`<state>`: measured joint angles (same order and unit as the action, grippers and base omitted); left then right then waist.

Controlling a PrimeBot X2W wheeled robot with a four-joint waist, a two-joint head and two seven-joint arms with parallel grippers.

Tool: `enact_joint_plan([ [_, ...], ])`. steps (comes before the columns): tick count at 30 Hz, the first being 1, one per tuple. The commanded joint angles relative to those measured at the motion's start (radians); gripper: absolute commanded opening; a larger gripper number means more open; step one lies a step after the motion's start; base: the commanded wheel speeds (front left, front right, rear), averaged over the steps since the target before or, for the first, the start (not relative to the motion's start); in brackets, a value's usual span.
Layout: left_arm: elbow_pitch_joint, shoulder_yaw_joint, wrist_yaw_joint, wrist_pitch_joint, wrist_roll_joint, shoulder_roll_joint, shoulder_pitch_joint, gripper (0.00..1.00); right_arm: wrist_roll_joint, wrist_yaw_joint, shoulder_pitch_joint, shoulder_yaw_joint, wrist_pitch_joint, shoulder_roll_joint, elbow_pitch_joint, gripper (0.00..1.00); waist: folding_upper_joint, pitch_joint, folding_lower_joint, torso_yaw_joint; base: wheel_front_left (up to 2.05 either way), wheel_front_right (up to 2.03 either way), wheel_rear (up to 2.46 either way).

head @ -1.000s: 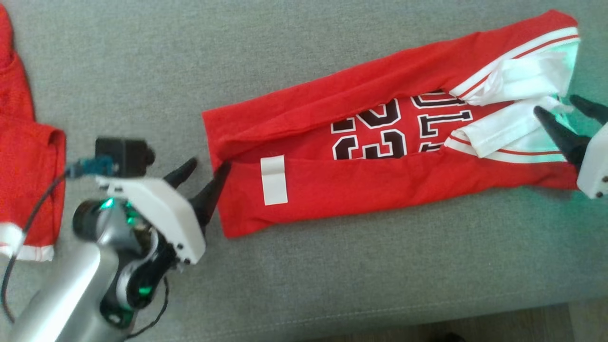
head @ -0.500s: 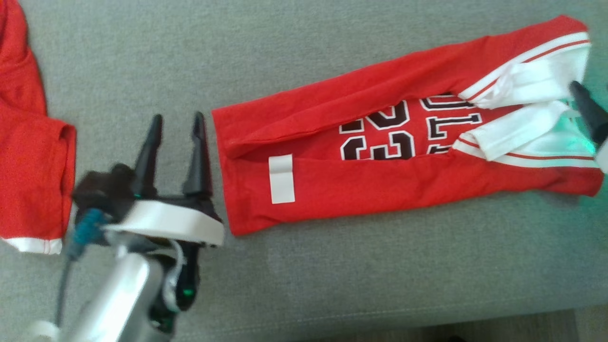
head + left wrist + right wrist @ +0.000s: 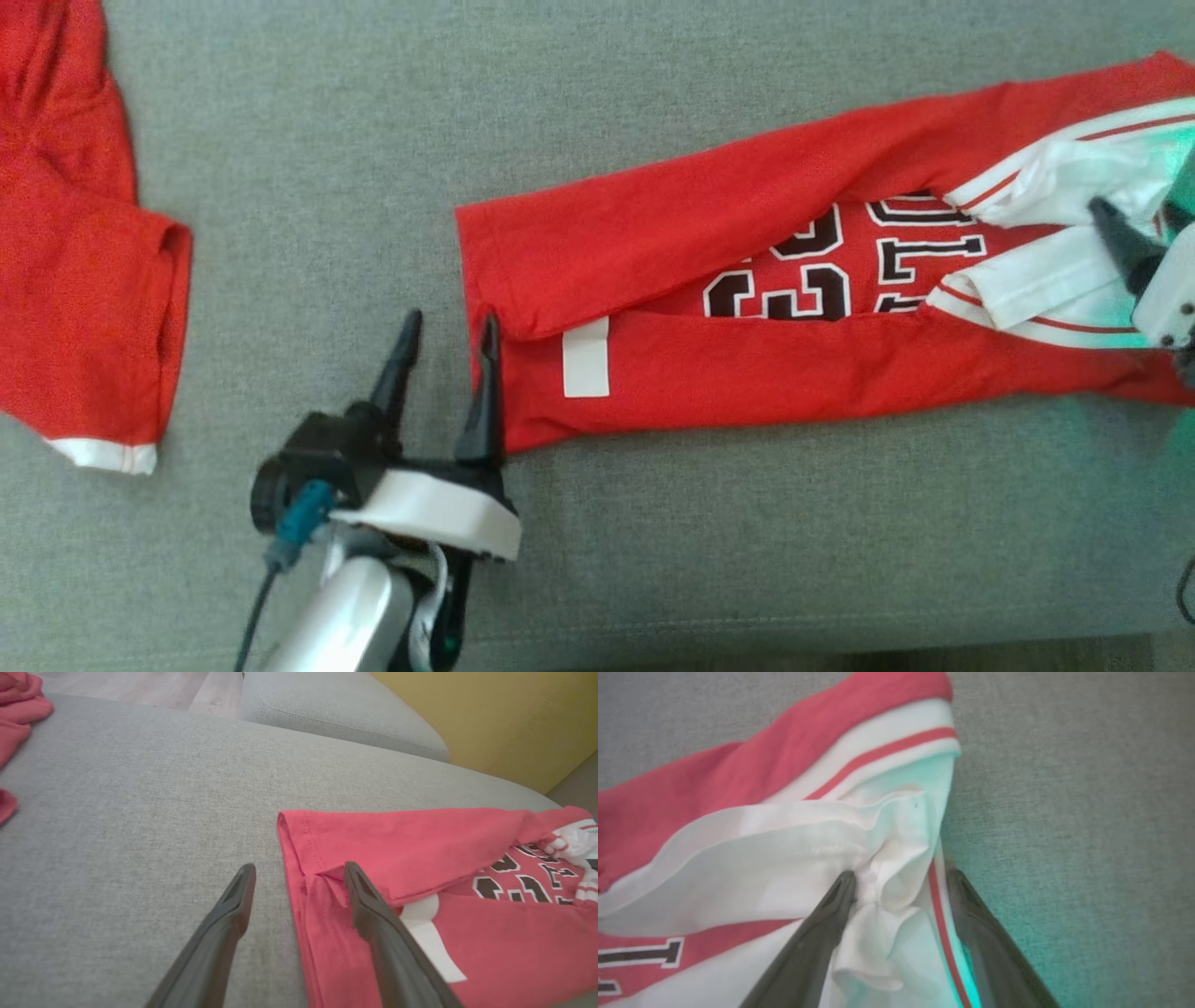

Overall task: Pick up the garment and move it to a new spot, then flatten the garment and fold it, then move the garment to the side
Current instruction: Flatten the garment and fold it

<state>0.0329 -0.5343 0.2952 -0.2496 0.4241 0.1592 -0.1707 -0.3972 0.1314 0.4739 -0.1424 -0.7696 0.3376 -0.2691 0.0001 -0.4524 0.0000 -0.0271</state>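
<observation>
You're handling a light, limp garment (image 3: 747,373) lying folded lengthwise on the grey cushion (image 3: 653,560); the left end effector (image 3: 450,322) is gaping at its hem, the right end effector (image 3: 901,875) gaping over the white trim (image 3: 784,858) — I'd pinch through every layer.

The red jersey (image 3: 709,219) lies flat on the grey cushion (image 3: 653,541), both long sides folded inward into a narrow strip running left to right. Black white-edged numerals (image 3: 803,289) show between the flaps, a white label (image 3: 585,357) sits near the left hem, and white striped trim (image 3: 1046,271) bunches at the right end.
</observation>
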Motion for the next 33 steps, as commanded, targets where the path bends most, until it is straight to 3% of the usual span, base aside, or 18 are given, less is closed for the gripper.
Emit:
enact_joint_plan([
  [1,-0.025,0.038,-0.011,-0.012,-0.014,-0.008,0.011,1.0,-0.018,-0.001,-0.054,0.035,-0.024,0.02,0.021,1.0,-0.0001,0.014,0.0,0.001,0.0,0.0,0.0],
  [8,-0.019,0.085,-0.054,-0.012,-0.055,-0.046,0.042,1.0,-0.056,-0.001,-0.103,0.041,-0.042,0.043,0.047,1.0,-0.0001,0.026,0.0,0.006,0.0,0.0,0.0],
  [23,-0.037,0.162,-0.123,-0.012,-0.14,-0.096,0.051,1.0,-0.054,-0.001,-0.044,0.027,0.026,0.007,0.01,1.0,-0.0001,-0.014,0.0,-0.012,0.0,0.0,0.0],
  [24,-0.036,0.164,-0.126,-0.012,-0.143,-0.098,0.053,1.0,-0.057,-0.001,-0.045,0.034,0.027,0.006,0.006,0.91,-0.0001,-0.014,0.0,-0.013,0.0,0.0,0.0],
  [25,-0.036,0.167,-0.128,-0.012,-0.145,-0.1,0.054,1.0,-0.062,-0.001,-0.046,0.041,0.029,0.005,0.004,0.42,-0.0001,-0.013,0.0,-0.013,0.0,0.0,0.0],
  [27,-0.034,0.17,-0.133,-0.012,-0.151,-0.103,0.058,1.0,-0.075,-0.001,-0.048,0.057,0.038,0.009,0.005,0.0,-0.0001,-0.013,0.0,-0.011,0.0,0.0,0.0],
  [33,-0.038,0.19,-0.139,-0.012,-0.172,-0.106,0.064,1.0,-0.115,-0.001,-0.049,0.073,0.102,0.045,0.009,0.0,-0.0001,-0.01,0.0,-0.001,0.0,0.0,0.0],
])
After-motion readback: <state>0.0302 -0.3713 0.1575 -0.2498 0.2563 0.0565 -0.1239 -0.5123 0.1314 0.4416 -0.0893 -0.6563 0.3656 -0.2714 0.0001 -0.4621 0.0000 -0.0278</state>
